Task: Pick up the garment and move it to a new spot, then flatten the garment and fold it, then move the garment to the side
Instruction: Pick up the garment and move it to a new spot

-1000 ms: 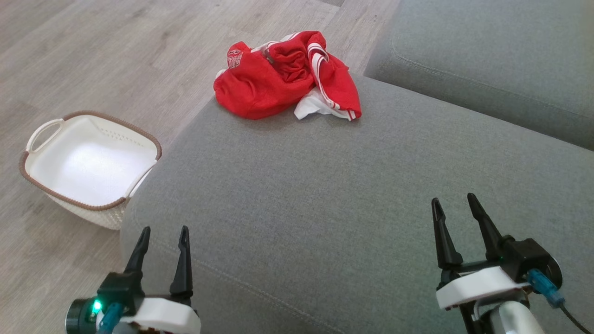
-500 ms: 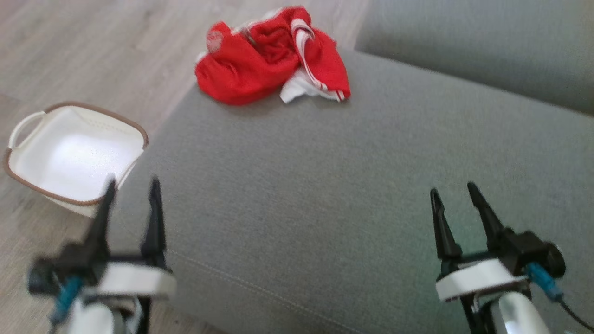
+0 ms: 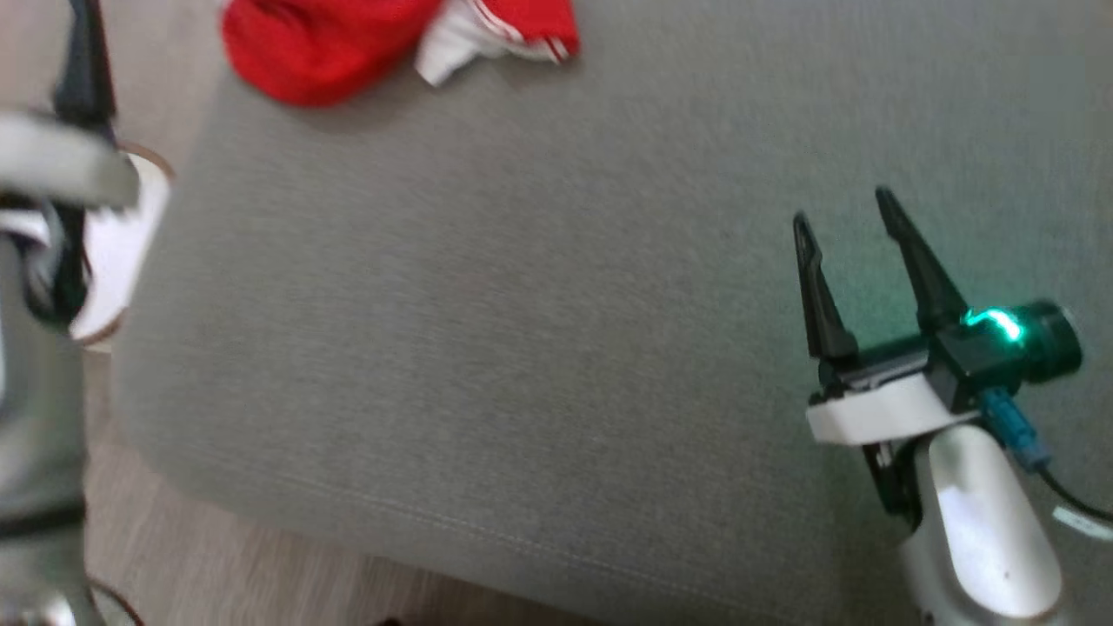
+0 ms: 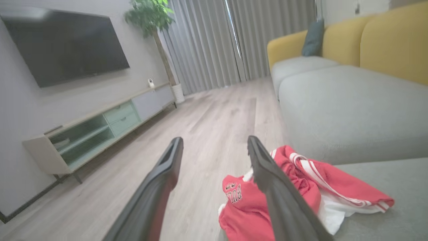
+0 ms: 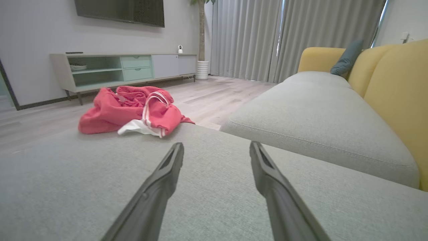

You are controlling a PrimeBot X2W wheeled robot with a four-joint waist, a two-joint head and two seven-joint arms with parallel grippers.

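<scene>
From the head view, the red garment lies bunched at the far left corner of the grey sofa cushion, with a white lining showing at its near side. The right jaws hover over the cushion's near right part, spread wide and empty, well apart from the garment. The left arm is a blur at the left edge, off the cushion's left side and above a white basket.

In the left wrist view, the left jaws stand wide apart with nothing between them. The garment lies close ahead and a little to the right, and the right finger crosses in front of it. Wooden floor lies beyond.

In the right wrist view, the garment sits far ahead and to the left, and its longer spread runs along the cushion's far edge. Both fingers point over bare cushion.

The left arm looks much the nearer, so the pick likely falls to it, reaching forward and slightly right.
</scene>
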